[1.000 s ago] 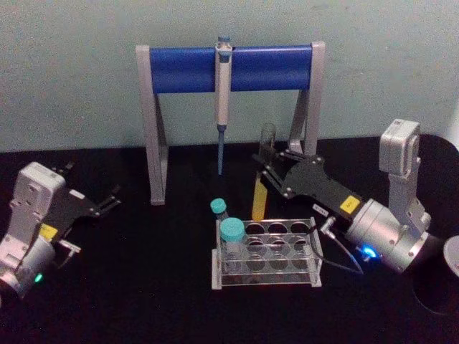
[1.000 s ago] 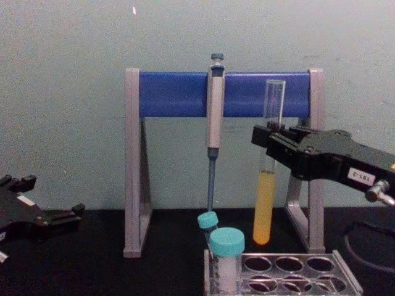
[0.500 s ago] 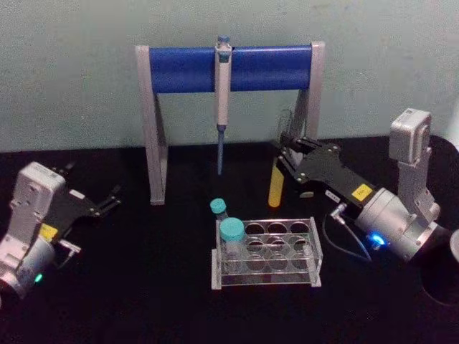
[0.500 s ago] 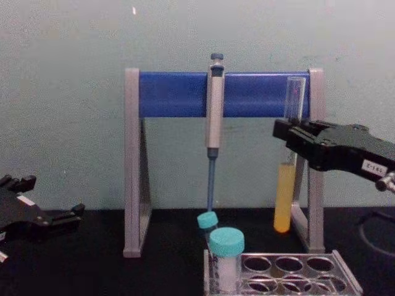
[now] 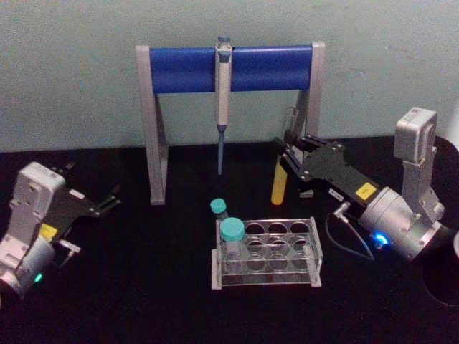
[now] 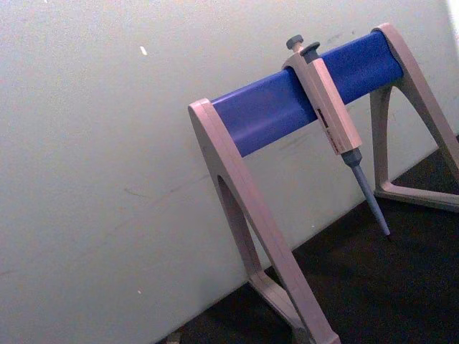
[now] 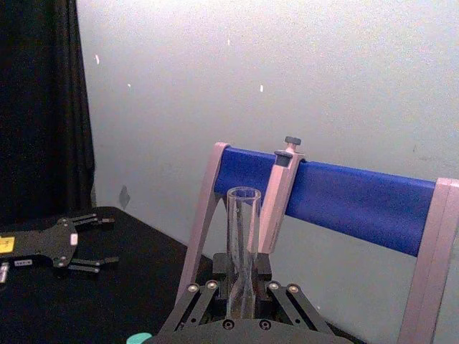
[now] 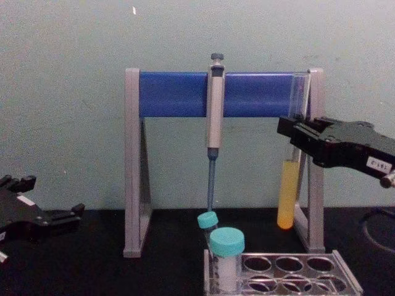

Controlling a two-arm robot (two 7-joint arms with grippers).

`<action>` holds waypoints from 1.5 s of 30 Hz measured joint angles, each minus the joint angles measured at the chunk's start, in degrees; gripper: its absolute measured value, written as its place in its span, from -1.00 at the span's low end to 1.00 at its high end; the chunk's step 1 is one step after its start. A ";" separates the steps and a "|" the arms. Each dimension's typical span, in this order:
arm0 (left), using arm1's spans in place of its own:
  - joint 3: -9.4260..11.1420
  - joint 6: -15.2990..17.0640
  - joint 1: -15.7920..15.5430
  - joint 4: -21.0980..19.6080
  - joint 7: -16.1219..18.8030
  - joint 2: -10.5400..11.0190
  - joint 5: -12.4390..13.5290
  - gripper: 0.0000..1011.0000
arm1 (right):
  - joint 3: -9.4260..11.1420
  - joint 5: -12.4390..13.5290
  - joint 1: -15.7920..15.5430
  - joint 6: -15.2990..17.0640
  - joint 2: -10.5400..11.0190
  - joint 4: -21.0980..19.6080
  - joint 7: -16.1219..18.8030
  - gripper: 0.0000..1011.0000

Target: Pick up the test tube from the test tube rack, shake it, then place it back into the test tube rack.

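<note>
We see the test tube rack [image 5: 267, 278] near the table's [image 5: 143, 294] front edge carrying two teal-capped tubes [image 5: 231, 242] at its left end, while the fingers of our right gripper [image 5: 288, 148] pinch the upright, open-topped clear test tube [image 5: 277, 185], yellow liquid in its lower part, aloft behind the rack, and the left gripper [image 5: 92, 192] rests spread open near the table's left edge.

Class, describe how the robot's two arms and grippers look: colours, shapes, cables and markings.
Both grippers are flat black plate linkages on silver-grey cylindrical wrists, each with a boxy grey module. The right gripper carries a yellow label, a blue light and a thin looped cable. The left gripper has a yellow sticker and a green light.
</note>
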 joint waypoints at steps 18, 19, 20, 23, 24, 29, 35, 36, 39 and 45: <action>0.00 0.00 0.00 0.00 0.00 0.00 0.00 0.98 | 2.18 -0.24 -3.16 0.77 1.77 -3.59 -1.49 -0.56; 0.00 0.00 0.00 0.00 0.00 0.00 0.00 0.98 | 2.36 -0.21 -3.56 0.91 2.01 -4.04 -1.57 -0.56; 0.00 0.00 0.00 0.00 0.00 0.00 0.00 0.98 | 2.76 -0.08 -4.51 1.27 2.51 -5.05 -1.77 -0.56; 0.00 0.00 0.00 0.00 0.00 0.00 0.00 0.98 | 3.34 0.20 -6.13 1.82 3.38 -6.81 -1.96 -0.56; 0.00 0.00 0.00 0.00 0.00 0.00 0.00 0.98 | 3.49 0.32 -6.63 2.01 3.63 -7.32 -1.99 -0.56; 0.00 0.00 0.00 0.00 0.00 0.00 0.00 0.98 | 3.79 1.37 -9.42 2.57 4.78 -10.35 -1.32 -0.56; 0.00 0.00 0.00 0.00 0.00 0.00 0.00 0.98 | 2.29 2.32 -9.36 2.55 4.58 -10.85 0.64 -0.56; 0.00 0.00 0.00 0.00 0.00 0.00 0.00 0.98 | 1.68 2.57 -8.81 2.49 4.27 -10.32 1.12 -0.56; 0.00 0.00 0.00 0.00 0.00 0.00 0.00 0.98 | 0.66 3.07 -7.51 2.23 3.52 -9.02 1.89 -0.56; 0.00 0.00 0.00 0.00 0.00 0.00 0.00 0.98 | -0.59 3.68 -3.95 0.92 1.63 -5.03 2.70 -0.56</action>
